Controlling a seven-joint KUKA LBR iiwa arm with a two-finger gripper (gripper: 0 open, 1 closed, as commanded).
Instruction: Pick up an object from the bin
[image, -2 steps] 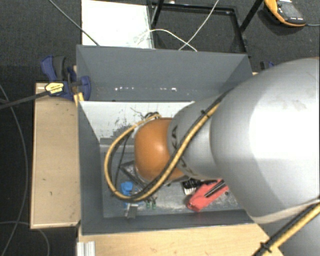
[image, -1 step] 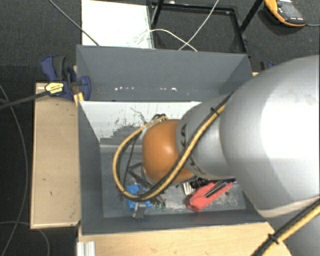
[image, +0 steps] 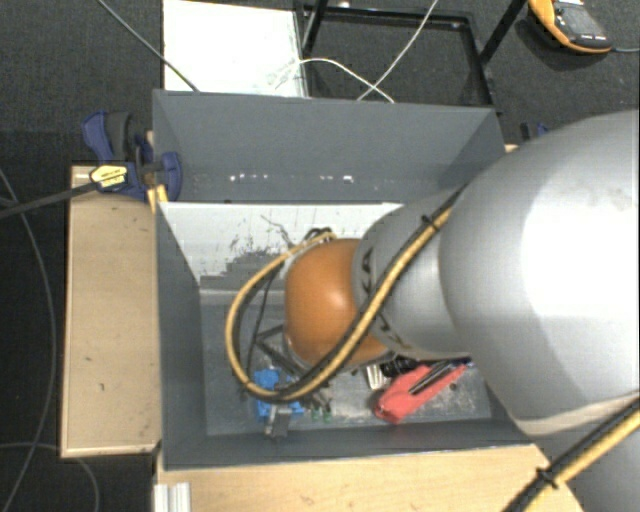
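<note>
A dark part of my gripper (image: 272, 356) peeks out below the orange cover, low over the bin's front left floor. Just under it lies a small blue thing (image: 266, 381). A second blue and dark piece (image: 276, 418) lies a little nearer the front wall. To the right, a long red thing (image: 415, 391) with a dark grip lies slanted on the floor. A small shiny metal piece (image: 372, 376) sits beside its left end. The arm hides whatever lies further right and back.
The big silver arm reaches in from the right and covers the bin's right half. A yellow and black cable loops around the orange cover down to the front left. Bare scratched floor shows at the back left.
</note>
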